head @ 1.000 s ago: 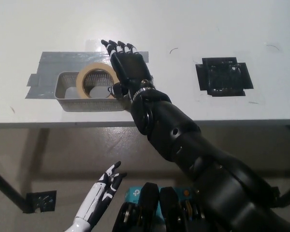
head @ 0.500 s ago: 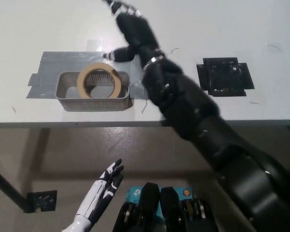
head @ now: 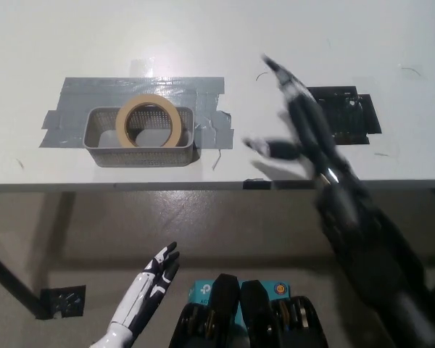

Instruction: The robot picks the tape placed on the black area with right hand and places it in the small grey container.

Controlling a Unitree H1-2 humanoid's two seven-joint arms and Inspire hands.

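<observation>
With the tape [head: 148, 120] propped on the rim of the small grey container [head: 101, 135] and the empty, spread-fingered right hand [head: 299, 119] blurred over the table [head: 203, 36] beside the black area [head: 342, 114], a knock may tip the tape out.

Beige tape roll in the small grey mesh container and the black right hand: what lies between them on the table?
In the head view, between the beige tape roll and the black right hand lie the grey mesh container's wall, grey tape strips, then bare white table.
</observation>
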